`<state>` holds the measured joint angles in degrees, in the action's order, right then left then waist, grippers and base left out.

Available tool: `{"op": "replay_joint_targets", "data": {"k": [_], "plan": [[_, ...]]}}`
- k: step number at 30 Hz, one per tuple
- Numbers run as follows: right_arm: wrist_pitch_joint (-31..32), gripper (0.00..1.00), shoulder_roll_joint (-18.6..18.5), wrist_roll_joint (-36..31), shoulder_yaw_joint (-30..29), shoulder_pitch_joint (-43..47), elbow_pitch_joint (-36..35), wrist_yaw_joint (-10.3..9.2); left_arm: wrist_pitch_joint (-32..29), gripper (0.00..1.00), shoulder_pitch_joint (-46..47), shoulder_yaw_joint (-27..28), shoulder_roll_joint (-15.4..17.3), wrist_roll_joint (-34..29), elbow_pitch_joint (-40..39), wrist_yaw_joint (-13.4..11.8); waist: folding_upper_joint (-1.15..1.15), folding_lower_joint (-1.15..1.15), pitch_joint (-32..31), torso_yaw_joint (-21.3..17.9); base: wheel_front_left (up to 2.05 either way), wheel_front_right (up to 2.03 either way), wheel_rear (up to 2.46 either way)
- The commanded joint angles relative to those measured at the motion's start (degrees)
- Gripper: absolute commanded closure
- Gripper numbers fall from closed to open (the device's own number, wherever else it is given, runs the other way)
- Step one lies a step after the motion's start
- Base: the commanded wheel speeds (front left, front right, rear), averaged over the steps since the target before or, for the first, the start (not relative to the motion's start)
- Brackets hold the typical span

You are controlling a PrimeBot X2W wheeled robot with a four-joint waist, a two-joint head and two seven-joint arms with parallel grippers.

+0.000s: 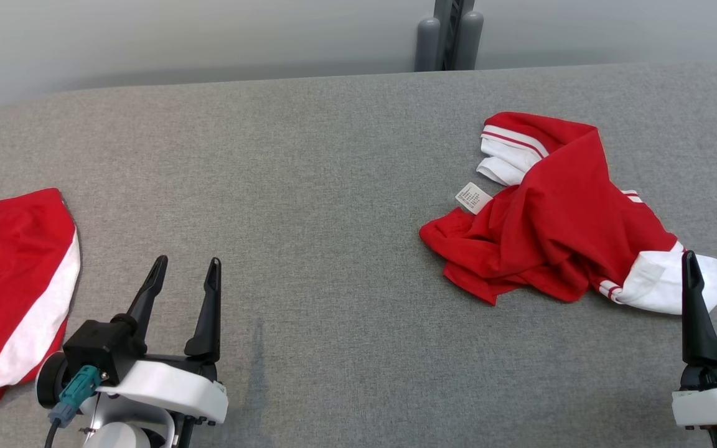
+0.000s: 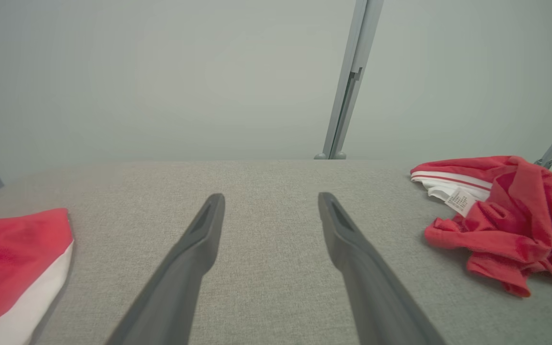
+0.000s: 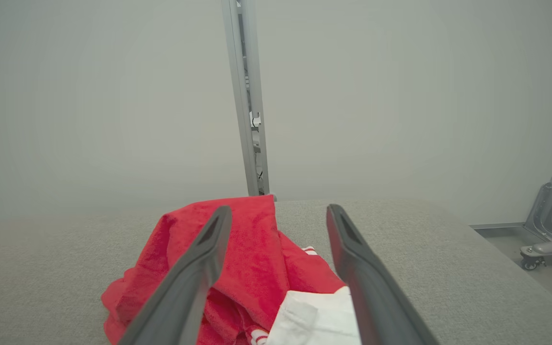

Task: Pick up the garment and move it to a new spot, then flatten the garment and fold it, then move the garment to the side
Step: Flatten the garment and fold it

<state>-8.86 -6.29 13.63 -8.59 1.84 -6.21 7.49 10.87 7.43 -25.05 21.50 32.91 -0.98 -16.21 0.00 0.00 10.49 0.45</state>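
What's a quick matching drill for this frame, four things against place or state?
Column A
1. crumpled garment
2. care label
3. left gripper
4. second garment

Column B
a. open, over bare grey table
b. lying smooth at the table's far left
c. bunched up on the table's right side
d. white, poking out at the heap's left edge

Pairs: 1-c, 2-d, 3-a, 4-b
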Motion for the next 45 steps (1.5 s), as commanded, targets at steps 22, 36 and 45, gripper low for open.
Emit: {"op": "replay_joint_targets", "data": {"k": [22, 36, 45], "plan": [[3.5, 0.00, 2.1, -0.2, 1.0, -1.0, -5.0, 0.00, -7.4, 0.00, 17.3, -16.0, -4.5, -7.0, 4.9, 12.7, 0.00, 0.00, 6.5, -4.7, 0.00, 0.00, 0.00], [-0.1, 0.00, 3.1, 2.4, 4.5, -4.4, -0.7, 0.00, -9.6, 0.00, 30.1, -25.2, -10.0, -12.4, 22.1, 19.8, 0.00, 0.00, 10.8, -13.4, 0.00, 0.00, 0.00], [-1.9, 0.00, 3.3, 3.7, 4.8, -4.9, 1.5, 0.00, -4.2, 1.00, 33.6, -24.2, -12.4, -13.1, 28.7, 18.2, 0.00, 0.00, 11.1, -14.4, 0.00, 0.00, 0.00]]}}
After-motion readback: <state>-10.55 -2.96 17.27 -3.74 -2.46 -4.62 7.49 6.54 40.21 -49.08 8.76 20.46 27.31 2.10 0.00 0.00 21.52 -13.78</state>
